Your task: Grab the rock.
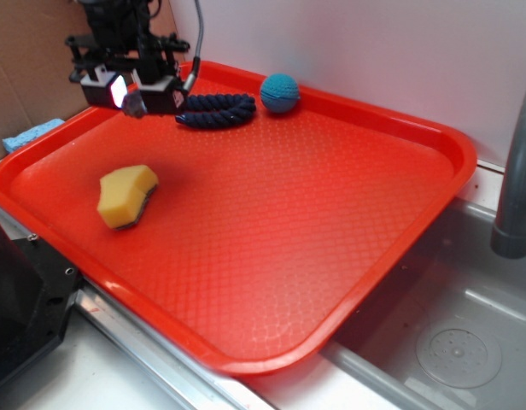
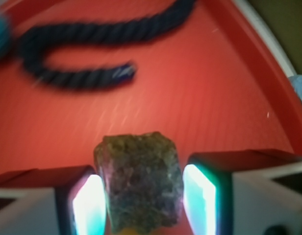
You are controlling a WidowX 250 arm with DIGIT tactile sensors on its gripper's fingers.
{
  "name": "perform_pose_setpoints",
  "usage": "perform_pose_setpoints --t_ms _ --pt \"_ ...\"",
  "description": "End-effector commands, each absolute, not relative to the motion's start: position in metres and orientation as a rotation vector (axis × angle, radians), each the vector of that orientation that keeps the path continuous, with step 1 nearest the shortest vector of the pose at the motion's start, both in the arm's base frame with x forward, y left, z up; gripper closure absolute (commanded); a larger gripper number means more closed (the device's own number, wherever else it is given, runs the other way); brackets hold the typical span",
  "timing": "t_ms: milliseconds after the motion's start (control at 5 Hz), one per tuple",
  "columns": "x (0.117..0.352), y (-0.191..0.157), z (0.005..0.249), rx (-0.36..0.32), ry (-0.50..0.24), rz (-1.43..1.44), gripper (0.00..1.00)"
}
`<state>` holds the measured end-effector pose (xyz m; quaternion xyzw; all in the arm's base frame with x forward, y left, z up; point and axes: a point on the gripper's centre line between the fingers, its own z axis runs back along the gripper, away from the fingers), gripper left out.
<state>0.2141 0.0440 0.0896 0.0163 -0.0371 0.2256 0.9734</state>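
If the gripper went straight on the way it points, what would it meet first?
The gripper, shut on the rock, points down at the tray; bare tray floor likely comes first, short of the rope, though depth is unclear.

Rope (image 2: 82,54) blurred; rock (image 2: 139,182) bottom cut off.

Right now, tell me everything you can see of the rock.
The rock is a small, lumpy, brown-grey stone with a rough, pitted surface and purplish tints. It sits upright between the two lit pads of the gripper, which press its sides. It is held above the rear left corner of the red tray, near the dark rope. Its underside is hidden.
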Motion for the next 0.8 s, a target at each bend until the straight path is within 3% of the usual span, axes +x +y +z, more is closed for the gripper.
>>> perform_pose_setpoints --t_ms 0,200,400,600 --pt "0.192 0.003 0.181 -0.097 -0.11 0.222 1.0" --pt "0.182 -0.008 0.206 -0.122 -0.13 0.172 1.0" --pt "0.179 -0.005 0.211 -0.141 -0.121 0.208 1.0" --pt "0.188 0.006 0.205 -0.097 -0.104 0.23 1.0"
